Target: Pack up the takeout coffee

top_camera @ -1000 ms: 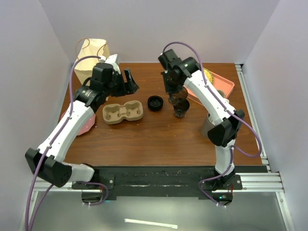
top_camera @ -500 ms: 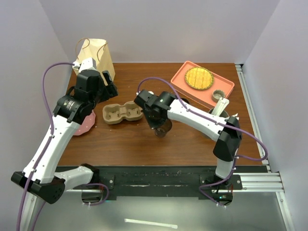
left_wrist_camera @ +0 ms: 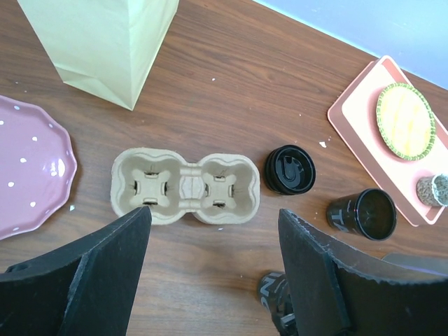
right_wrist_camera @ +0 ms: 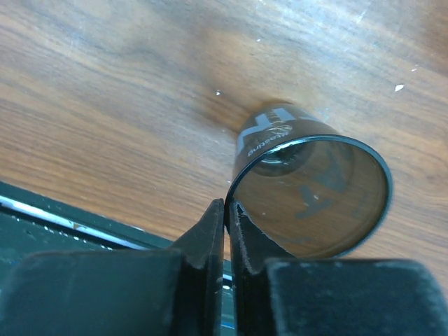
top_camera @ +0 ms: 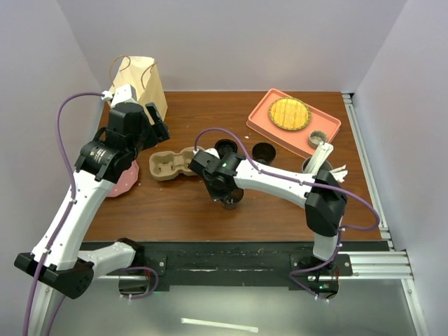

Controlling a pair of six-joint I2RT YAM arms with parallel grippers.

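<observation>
lidless black cup (left_wrist_camera: 290, 170), seemingly upright

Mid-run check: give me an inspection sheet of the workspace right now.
Surface: wooden table, no spills seen.
Job's things: lidless black cup tilted; second lidless cup upright; black lid loose beside the carrier, both wells empty.
Clutter: paper bag, pink plate, pink tray, grey utensil cup.
Grippers: left gripper open above the carrier; right gripper pinching the tilted cup's rim.
Cables: purple cables loop off both arms; no snag seen.
Surroundings: plain walls; nothing seen.
</observation>
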